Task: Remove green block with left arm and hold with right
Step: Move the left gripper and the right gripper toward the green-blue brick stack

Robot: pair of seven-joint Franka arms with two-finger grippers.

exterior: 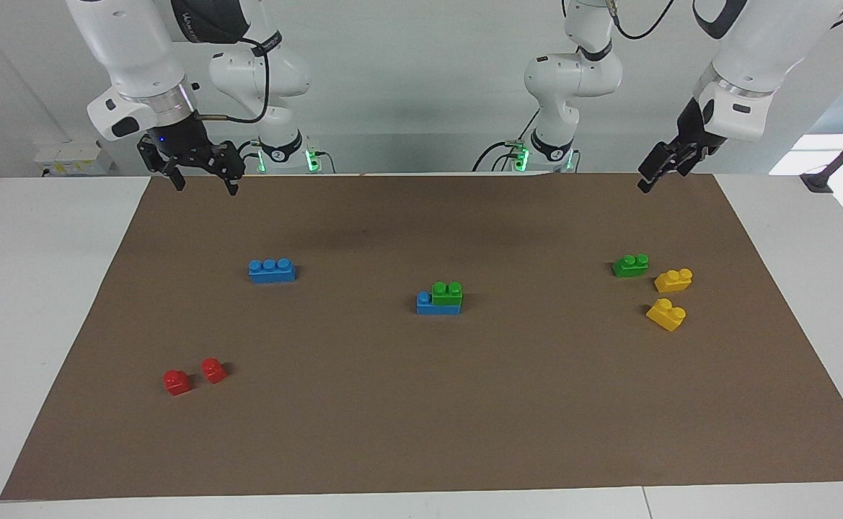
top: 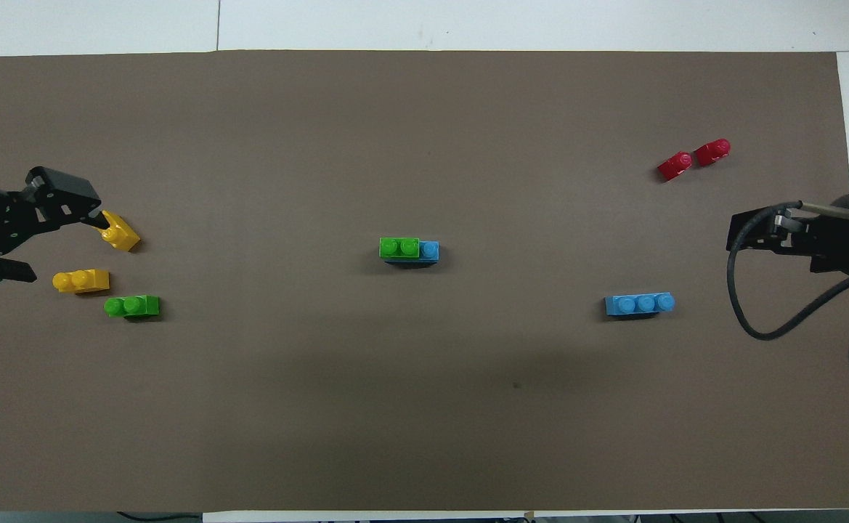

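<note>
Green plastic, the green block point(exterior: 448, 293) sat pressed onto a blue brick point(exterior: 436, 305), well apart from both open, empty sets of fingers; likely light, stiff, slippery; pinch its 2 long sides.

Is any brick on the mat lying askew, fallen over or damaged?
Nothing looks damaged or fallen. Only one yellow brick lies turned at an angle to its neighbours, and the two red bricks sit slightly skewed. The green block sits squarely on a blue brick.
</note>
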